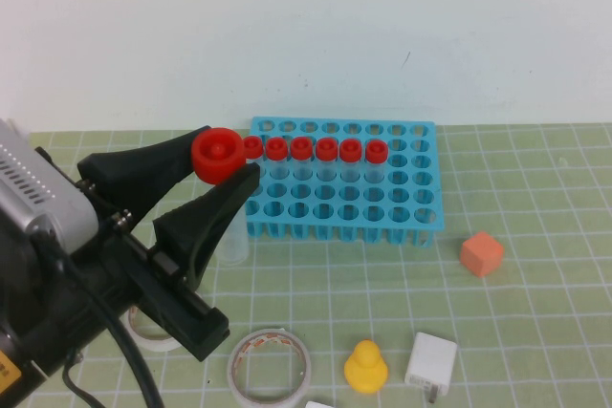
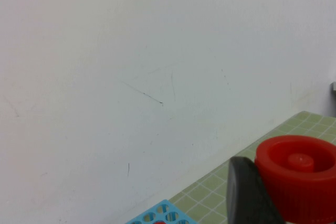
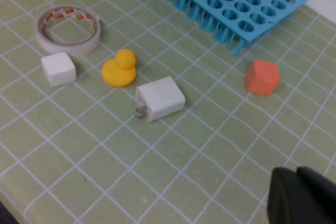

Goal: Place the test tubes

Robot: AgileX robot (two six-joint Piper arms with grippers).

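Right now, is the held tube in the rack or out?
Out: left claw holds the test tube upright beside the blue rack; right claw, shut, hovers over the mat.

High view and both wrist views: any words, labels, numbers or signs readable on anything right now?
No readable text anywhere.
Tape roll: reddish print inside its core, too blurred to read.
Left pincer, shut on the test tube at the rack: no markings.
Right pincer, shut above the mat: no markings.

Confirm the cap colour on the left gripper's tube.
Red cap, best in left wrist view; left gripper holds that tube beside the rack, right gripper shut above the mat.
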